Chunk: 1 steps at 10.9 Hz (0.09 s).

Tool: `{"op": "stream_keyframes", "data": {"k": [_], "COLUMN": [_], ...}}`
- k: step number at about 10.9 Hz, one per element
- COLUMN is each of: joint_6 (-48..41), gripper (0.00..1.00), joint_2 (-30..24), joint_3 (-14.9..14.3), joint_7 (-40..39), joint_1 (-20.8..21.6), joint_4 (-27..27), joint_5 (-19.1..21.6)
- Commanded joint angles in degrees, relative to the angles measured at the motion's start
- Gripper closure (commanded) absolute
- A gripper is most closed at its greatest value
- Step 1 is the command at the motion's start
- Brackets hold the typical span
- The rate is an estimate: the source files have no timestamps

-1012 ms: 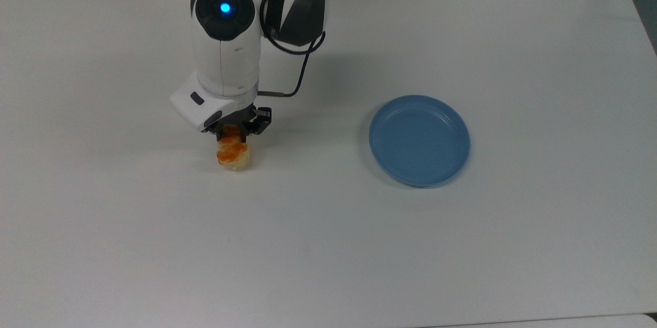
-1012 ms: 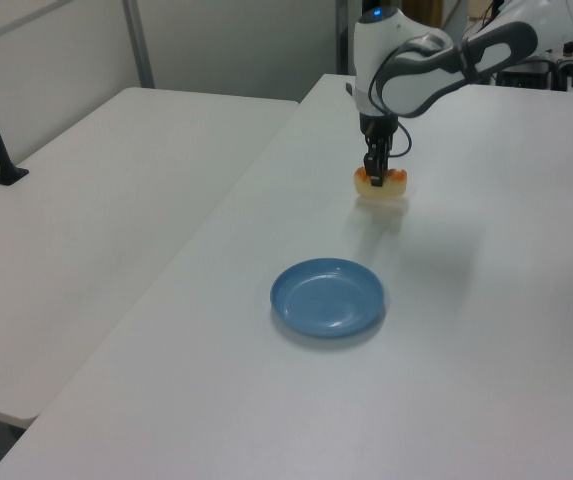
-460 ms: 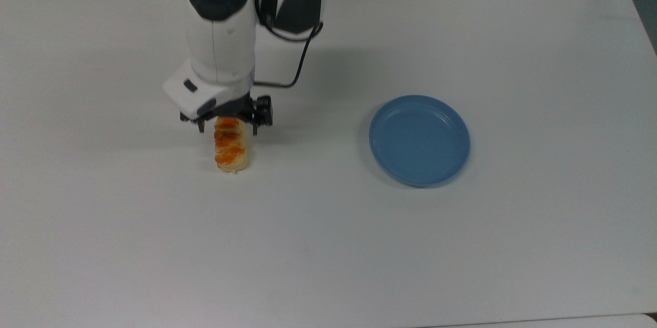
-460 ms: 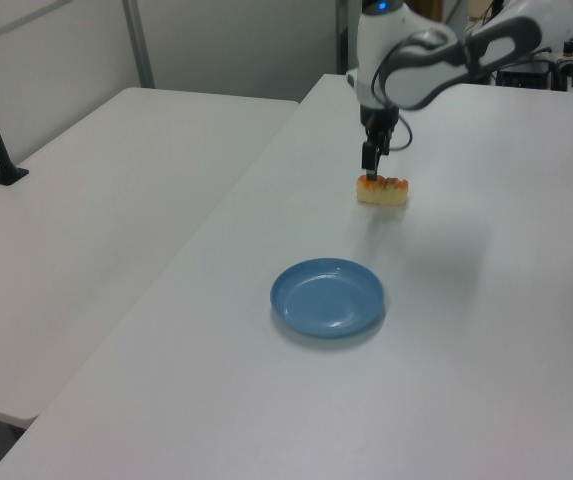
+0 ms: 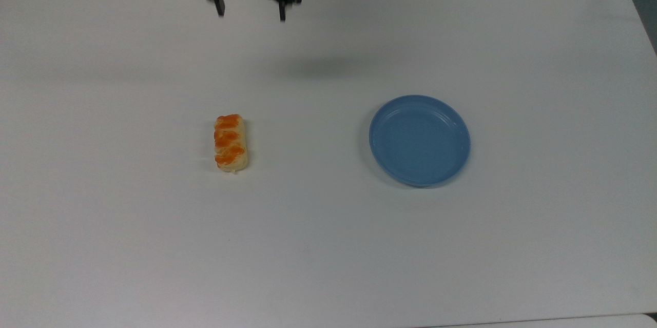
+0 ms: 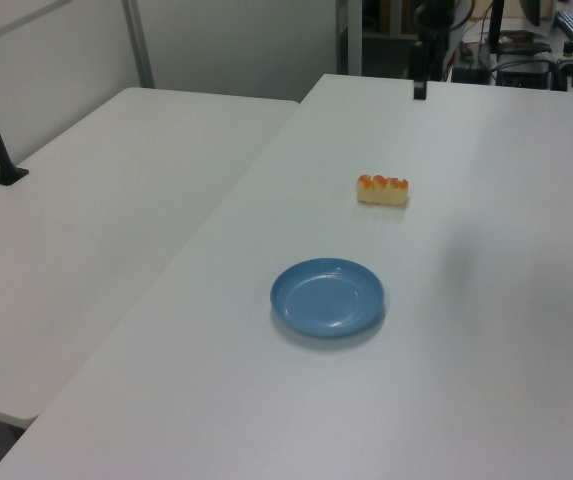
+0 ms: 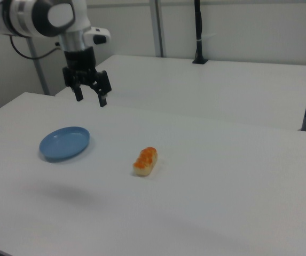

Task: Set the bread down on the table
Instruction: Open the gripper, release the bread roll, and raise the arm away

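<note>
The bread (image 5: 231,142), pale tan with three orange-red bumps, lies flat on the white table (image 5: 328,246), left of centre in the top view. It also rests alone on the table in the left view (image 6: 382,189) and the right view (image 7: 145,161). My gripper (image 5: 251,12) hangs high above the table's far edge, well away from the bread, open with nothing between its fingers. In the right view the gripper (image 7: 90,100) is raised clear above the table, fingers spread. In the left view one finger (image 6: 419,88) shows near the top.
A round blue plate (image 5: 419,140) with nothing in it sits on the table to the right of the bread in the top view, also seen as the plate (image 6: 327,297) and the plate (image 7: 65,142). A second white table (image 6: 96,200) stands alongside.
The gripper let go of the bread, opened, and rose up and back toward the table's far edge. The bread stays where it was set down.
</note>
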Motion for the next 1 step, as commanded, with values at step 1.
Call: {"op": "stream_keyframes", "data": {"k": [1], "joint_6": [-1.78], "gripper": [0.00], "joint_2": [-3.05], "joint_3": [4.61], "joint_7": [1.07], "joint_1": [-4.71], "joint_4": [-1.40], "joint_5": [-0.86]}}
